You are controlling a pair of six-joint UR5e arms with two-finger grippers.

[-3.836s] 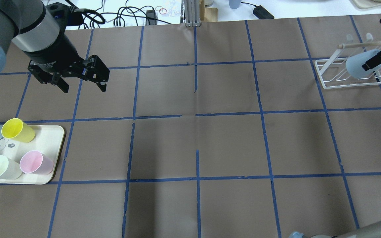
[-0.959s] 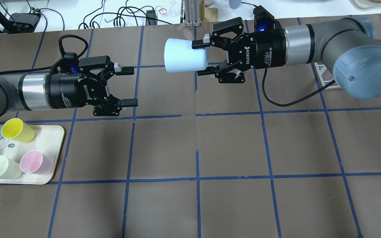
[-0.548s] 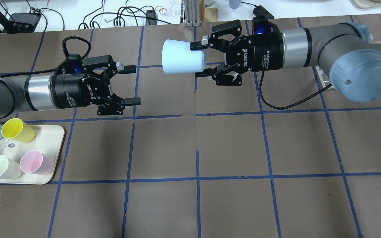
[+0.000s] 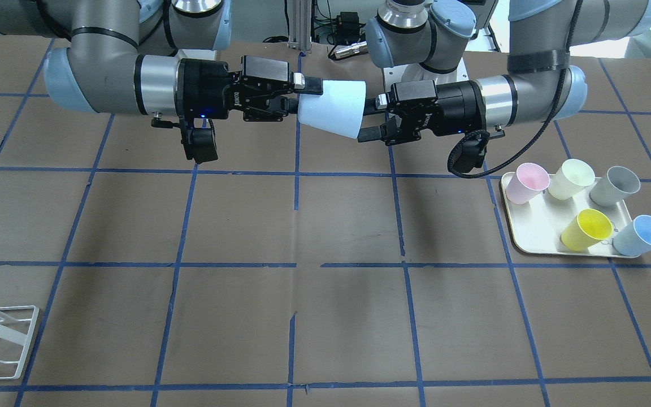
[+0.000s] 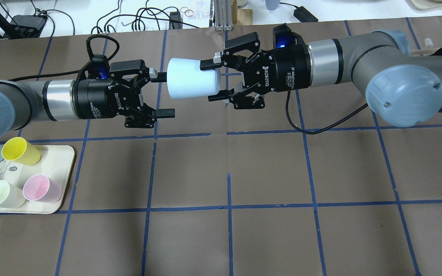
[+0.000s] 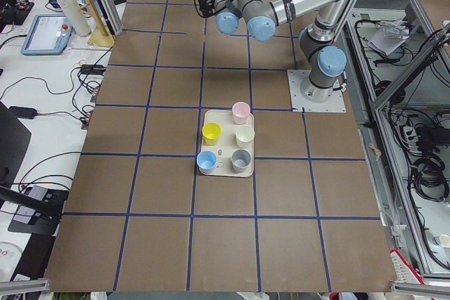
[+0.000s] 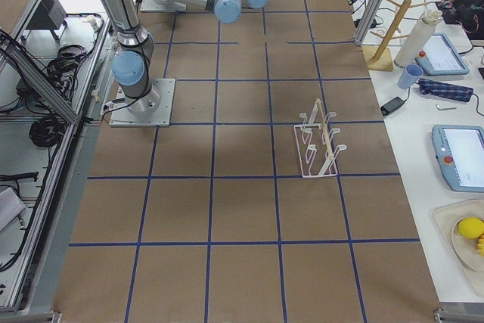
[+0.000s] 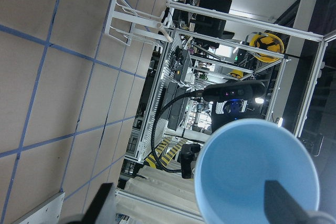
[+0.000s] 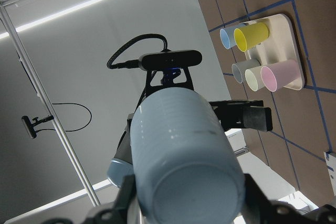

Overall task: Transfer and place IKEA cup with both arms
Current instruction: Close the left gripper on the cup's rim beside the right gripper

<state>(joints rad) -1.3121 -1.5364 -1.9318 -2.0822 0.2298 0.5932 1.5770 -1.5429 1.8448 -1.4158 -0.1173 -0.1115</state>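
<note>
Pale-blue tapered plastic IKEA cup (image 5: 190,78) hangs sideways above the brown gridded table (image 5: 267,168), its base pinched by the black right gripper (image 5: 213,80). Its mouth faces the black left gripper (image 5: 163,95), spread wide just beside the rim.

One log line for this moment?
phase: handover | right gripper: shut on IKEA cup, midair | left gripper: open at cup's mouth | release: not yet

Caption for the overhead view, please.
Right pincer holds the IKEA cup sideways above the table, mouth toward the open left pincer.
</note>
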